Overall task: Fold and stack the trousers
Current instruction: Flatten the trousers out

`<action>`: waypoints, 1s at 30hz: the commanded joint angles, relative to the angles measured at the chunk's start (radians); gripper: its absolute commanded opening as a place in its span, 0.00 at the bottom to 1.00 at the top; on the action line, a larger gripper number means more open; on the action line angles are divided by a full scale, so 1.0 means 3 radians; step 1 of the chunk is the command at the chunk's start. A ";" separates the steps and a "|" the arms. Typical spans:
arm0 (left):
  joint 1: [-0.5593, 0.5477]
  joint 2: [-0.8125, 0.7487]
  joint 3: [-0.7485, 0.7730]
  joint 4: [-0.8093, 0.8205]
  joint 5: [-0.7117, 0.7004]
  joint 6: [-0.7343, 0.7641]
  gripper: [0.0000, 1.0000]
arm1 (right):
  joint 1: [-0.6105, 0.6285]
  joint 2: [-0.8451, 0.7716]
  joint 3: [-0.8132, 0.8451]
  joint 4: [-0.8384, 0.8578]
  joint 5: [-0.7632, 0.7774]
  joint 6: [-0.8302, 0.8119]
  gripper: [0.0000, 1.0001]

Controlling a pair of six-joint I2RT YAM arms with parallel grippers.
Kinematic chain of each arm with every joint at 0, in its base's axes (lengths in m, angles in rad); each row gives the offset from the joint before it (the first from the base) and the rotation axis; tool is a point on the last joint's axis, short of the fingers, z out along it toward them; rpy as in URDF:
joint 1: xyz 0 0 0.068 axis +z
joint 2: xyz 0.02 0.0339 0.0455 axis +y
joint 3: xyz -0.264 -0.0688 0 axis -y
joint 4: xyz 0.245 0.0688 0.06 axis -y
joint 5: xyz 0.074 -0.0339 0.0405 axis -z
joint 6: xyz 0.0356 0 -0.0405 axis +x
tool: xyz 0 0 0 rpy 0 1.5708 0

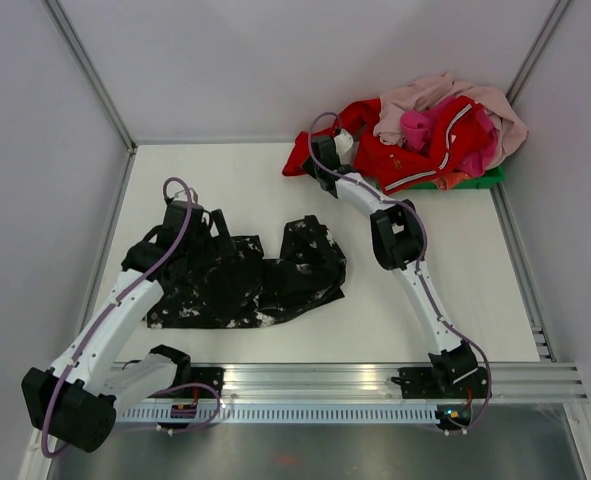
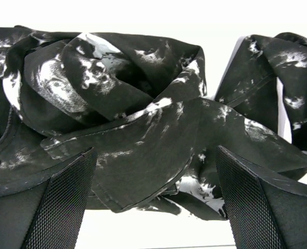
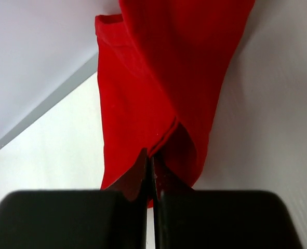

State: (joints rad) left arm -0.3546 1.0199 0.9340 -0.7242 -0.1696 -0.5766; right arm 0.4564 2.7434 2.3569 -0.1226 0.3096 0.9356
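The trousers point(image 1: 275, 280), black with white blotches, lie crumpled on the white table, left of centre. In the left wrist view the bunched trousers point(image 2: 143, 104) fill the space ahead of my fingers. My left gripper point(image 1: 207, 228) point(image 2: 154, 155) is open at their far left part, jaws wide and empty, well above the cloth. My right gripper point(image 1: 317, 160) point(image 3: 152, 155) is at the back of the table, shut on a folded edge of the red garment point(image 3: 158, 78).
A heap of clothes sits at the back right: the red garment with white trim point(image 1: 405, 155) and pink clothes point(image 1: 445, 100), over a green tray point(image 1: 480, 180). Grey walls close in the table on three sides. A metal rail point(image 1: 325, 385) runs along the near edge.
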 commanded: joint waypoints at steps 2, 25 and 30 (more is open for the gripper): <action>0.0016 -0.0050 0.0123 -0.0096 -0.0064 0.0051 1.00 | -0.0151 -0.0380 0.0003 0.0244 -0.0234 -0.0316 0.00; 0.0021 -0.0449 -0.0194 0.0399 0.0003 -0.0839 0.98 | -0.2088 -0.1986 -0.0125 0.0026 -0.0060 -0.1498 0.00; 0.0021 -0.0200 -0.0082 0.0389 0.0003 -0.0773 0.98 | -0.2340 -0.1538 -0.0090 -0.0092 -0.0306 -0.1645 0.00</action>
State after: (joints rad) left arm -0.3546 0.9257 0.8574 -0.6449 -0.1558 -0.7879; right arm -0.2203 2.1864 2.3226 -0.1066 0.2302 0.5045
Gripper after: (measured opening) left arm 0.987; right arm 0.010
